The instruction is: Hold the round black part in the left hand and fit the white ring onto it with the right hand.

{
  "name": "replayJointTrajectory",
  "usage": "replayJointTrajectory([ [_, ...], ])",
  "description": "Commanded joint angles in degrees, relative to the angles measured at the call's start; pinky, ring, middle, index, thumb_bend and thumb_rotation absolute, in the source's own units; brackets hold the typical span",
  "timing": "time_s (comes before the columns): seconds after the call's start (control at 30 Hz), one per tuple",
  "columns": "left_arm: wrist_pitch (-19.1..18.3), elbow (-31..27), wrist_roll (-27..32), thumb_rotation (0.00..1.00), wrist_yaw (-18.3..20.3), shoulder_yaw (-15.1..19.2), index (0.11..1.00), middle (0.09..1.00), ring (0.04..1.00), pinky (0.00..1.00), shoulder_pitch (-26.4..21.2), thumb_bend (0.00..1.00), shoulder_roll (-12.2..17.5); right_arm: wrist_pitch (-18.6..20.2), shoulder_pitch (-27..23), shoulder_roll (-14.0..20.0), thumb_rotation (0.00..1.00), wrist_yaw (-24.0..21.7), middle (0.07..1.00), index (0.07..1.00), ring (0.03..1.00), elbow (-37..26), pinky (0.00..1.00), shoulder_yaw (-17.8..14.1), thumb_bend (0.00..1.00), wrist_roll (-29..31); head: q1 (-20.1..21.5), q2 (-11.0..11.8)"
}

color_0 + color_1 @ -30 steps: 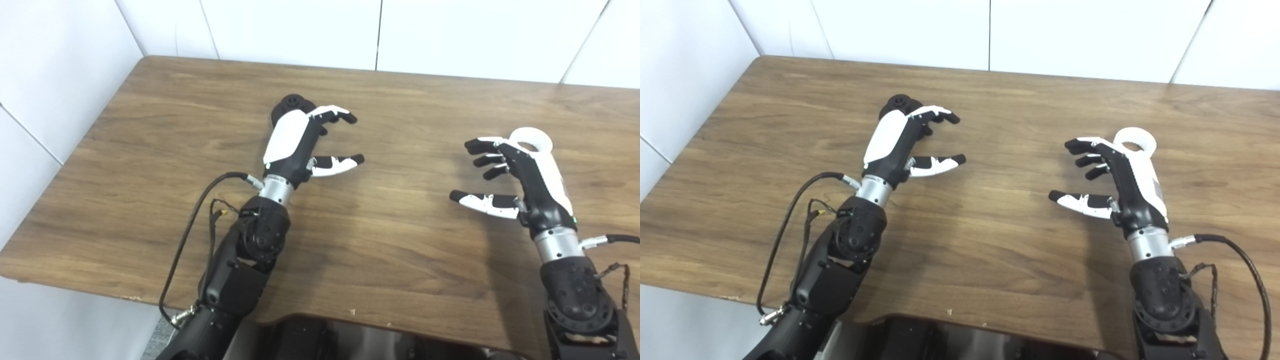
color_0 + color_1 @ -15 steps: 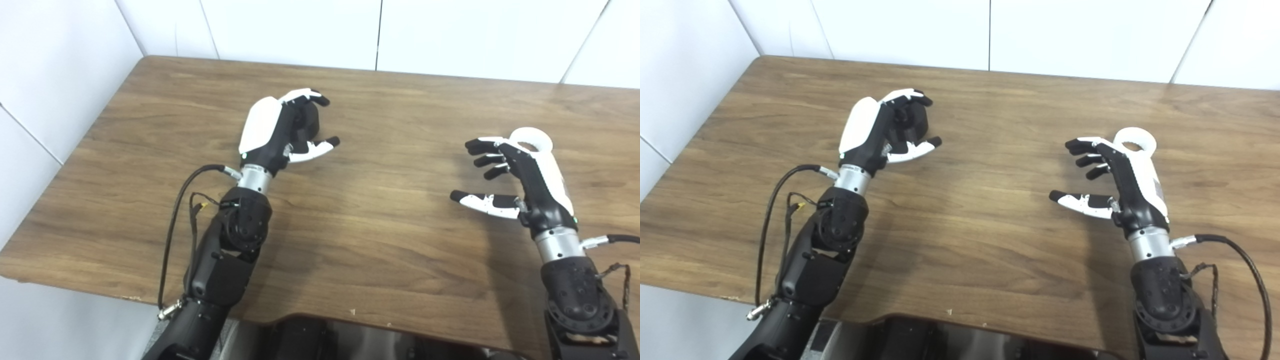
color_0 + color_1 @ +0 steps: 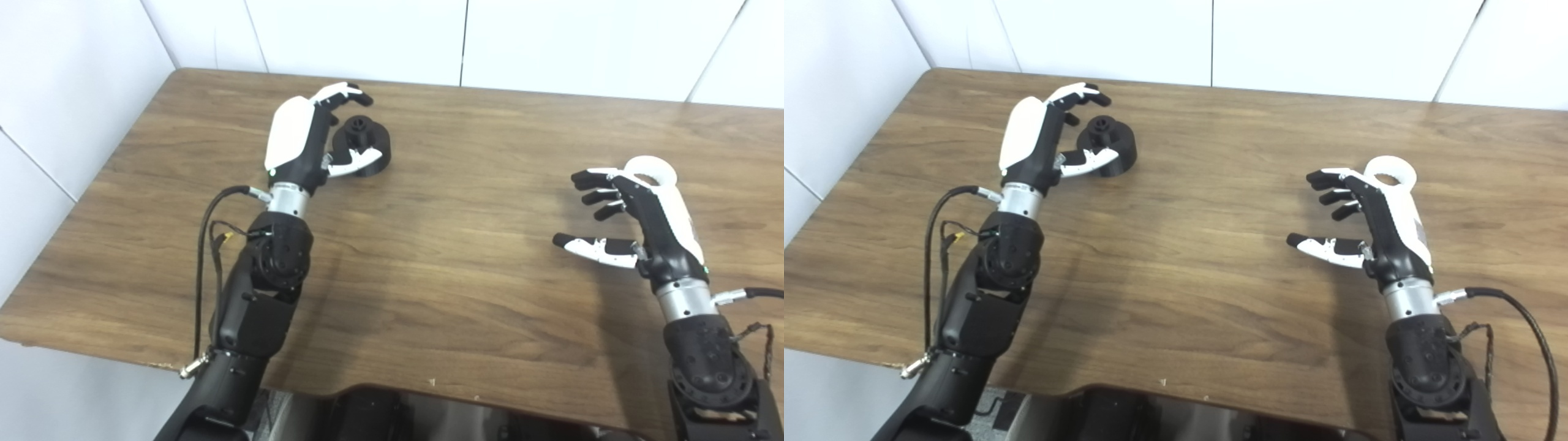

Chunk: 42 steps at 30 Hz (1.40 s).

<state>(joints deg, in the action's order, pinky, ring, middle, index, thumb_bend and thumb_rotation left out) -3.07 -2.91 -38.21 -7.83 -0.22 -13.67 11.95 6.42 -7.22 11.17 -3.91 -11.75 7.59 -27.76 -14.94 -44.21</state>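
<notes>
Black round part (image 3: 362, 146) sits at 3 o'clock of left hand (image 3: 304, 139), fingers spread, empty, thumb just beside it; right hand (image 3: 637, 217) partly open, white ring (image 3: 651, 171) at its 12

table (image 3: 429, 288) | round part (image 3: 366, 142) on it, far left | left hand (image 3: 306, 144) just left of part | ring (image 3: 658, 169) on it, far right, behind right hand (image 3: 637, 214)

The round black plastic part (image 3: 362, 146), a squat drum with a small raised hub on top, sits upright at the far left, while the white plastic ring (image 3: 1390, 172) apparently lies flat at the right, its near edge hidden.
</notes>
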Motion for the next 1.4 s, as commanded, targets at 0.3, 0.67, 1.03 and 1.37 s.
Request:
replayJointTrajectory([
  [0.3,-3.31,0.72,-2.02,0.28,-1.62,1.12,0.685,0.888,0.861,0.69,-4.35,0.71,3.95,-2.01,-1.74,0.2,0.08,1.17,0.712,0.698,0.657,-0.72,0.54,-0.41,0.73,0.0,0.11,-0.04],
  [0.67,-7.33,4.4,-3.01,0.36,-0.51,-0.25,0.755,0.997,0.996,0.9,-5.57,0.81,6.31,-2.46,-1.69,0.47,0.07,1.07,0.713,0.699,0.661,-0.62,0.55,-0.72,0.73,0.65,0.1,-0.01],
  [1.03,-11.26,5.97,-3.96,0.46,3.48,-3.5,0.846,1.0,1.0,1.0,-6.19,0.97,8.49,-2.44,-1.56,0.6,0.08,0.91,0.711,0.698,0.658,-1.0,0.54,-0.74,0.73,0.3,0.32,-0.14],
  [1.37,-14.61,6.52,-4.69,0.56,6.95,-5.66,0.887,1.0,1.0,1.0,-6.85,1.0,9.69,-2.17,-1.8,0.6,0.07,0.79,0.713,0.698,0.655,-1.06,0.53,-0.82,0.73,0.24,0.61,-0.14],
])
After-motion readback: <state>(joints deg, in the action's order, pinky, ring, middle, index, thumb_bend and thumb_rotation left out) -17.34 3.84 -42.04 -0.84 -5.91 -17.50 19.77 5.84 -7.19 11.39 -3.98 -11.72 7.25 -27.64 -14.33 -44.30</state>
